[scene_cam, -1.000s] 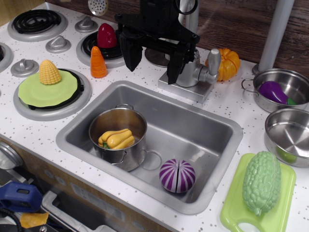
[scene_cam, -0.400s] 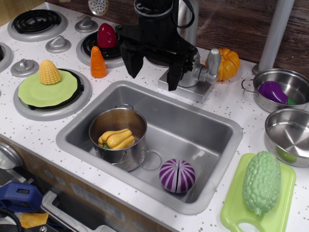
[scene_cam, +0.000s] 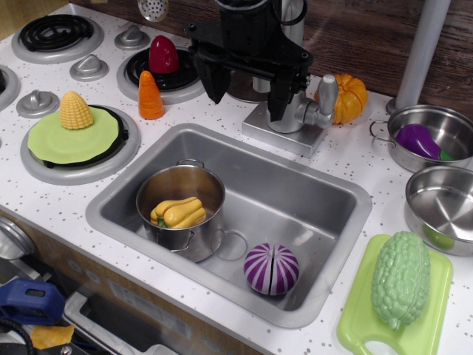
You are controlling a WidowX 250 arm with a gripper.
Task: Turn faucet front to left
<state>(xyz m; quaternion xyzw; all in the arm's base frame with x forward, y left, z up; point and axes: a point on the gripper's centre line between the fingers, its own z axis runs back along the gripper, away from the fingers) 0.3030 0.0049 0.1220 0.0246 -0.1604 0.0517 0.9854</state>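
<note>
White speckled counter [scene_cam: 66, 196] with recessed steel sink [scene_cam: 295, 196]. Behind the sink's rear rim stands the matte silver-grey faucet [scene_cam: 299, 111]. Black two-fingered tool [scene_cam: 246, 85] hangs before it, jaws spread wide, gripping nothing; right finger overlaps the faucet body.

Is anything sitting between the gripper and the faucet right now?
Nothing visible. The open gripper hangs directly in front of the faucet, hiding part of its body. The nearest items, the orange pumpkin and carrot, sit off to either side.
</note>
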